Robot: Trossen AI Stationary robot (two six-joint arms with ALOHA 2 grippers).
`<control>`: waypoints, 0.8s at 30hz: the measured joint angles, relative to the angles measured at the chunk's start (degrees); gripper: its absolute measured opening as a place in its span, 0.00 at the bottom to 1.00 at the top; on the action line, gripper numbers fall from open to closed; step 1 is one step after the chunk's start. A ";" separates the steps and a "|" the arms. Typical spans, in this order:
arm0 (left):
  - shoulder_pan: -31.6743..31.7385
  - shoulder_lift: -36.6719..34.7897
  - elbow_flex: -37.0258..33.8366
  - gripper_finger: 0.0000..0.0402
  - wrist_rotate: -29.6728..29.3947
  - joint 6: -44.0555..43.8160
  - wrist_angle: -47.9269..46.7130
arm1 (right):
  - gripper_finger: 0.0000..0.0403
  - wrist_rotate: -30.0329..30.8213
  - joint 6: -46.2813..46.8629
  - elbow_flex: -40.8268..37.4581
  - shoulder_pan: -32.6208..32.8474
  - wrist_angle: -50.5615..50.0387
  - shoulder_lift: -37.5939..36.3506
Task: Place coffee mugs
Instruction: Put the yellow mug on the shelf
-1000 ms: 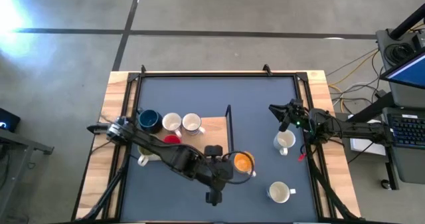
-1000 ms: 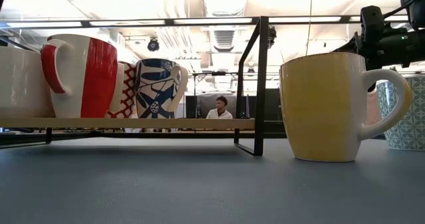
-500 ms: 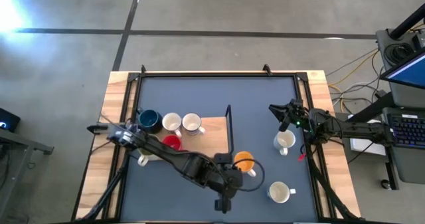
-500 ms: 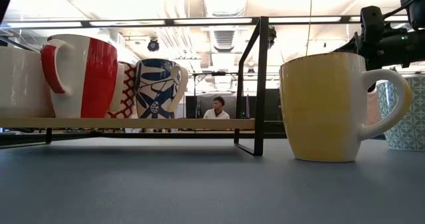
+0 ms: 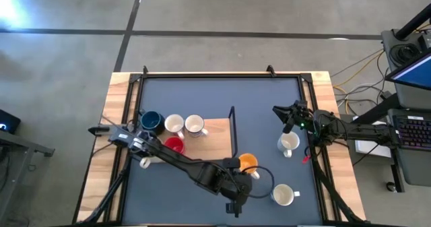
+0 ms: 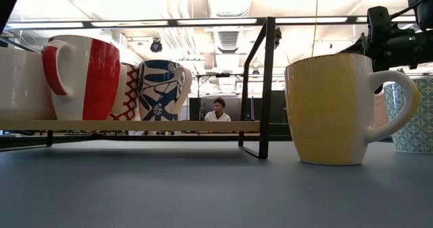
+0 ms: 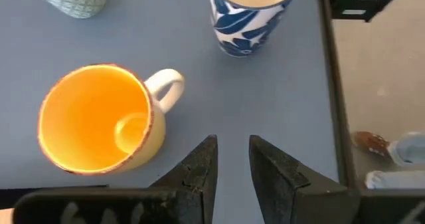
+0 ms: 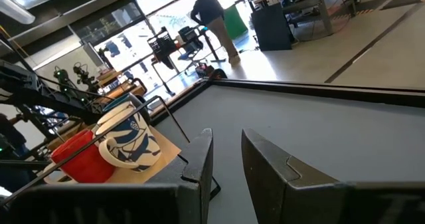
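A: Where is the left end effector (image 5: pixel 237 201)?

B: Near the front edge of the grey worktop (image 5: pixel 262 119), just past the orange mug (image 5: pixel 248 164); its fingers (image 7: pixel 199 167) stand a little apart with nothing between them; the orange mug (image 7: pixel 96 127) sits upright just beside them, handle toward a blue-patterned mug (image 7: pixel 249 14).

A: And the right end effector (image 5: pixel 277 110)?

B: It hovers by the right side of the worktop, above a white mug (image 5: pixel 288 143); its fingers (image 8: pixel 196 161) show a narrow gap, empty.

A: The other mugs?

B: On the wooden shelf (image 5: pixel 215 129) stand a dark blue mug (image 5: pixel 151 122), two white mugs (image 5: pixel 174 124), and a red mug (image 5: pixel 174 145); another white mug (image 5: pixel 283 195) stands near the front right.
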 joint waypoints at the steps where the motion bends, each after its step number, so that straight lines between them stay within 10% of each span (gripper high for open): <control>1: 0.16 0.26 0.00 0.18 -0.45 0.00 0.05 | 0.17 0.00 -0.02 0.00 0.00 0.00 0.00; 24: 4.75 2.87 -0.30 0.30 -1.56 0.46 -0.19 | 0.17 0.00 -0.01 0.00 0.00 0.00 0.00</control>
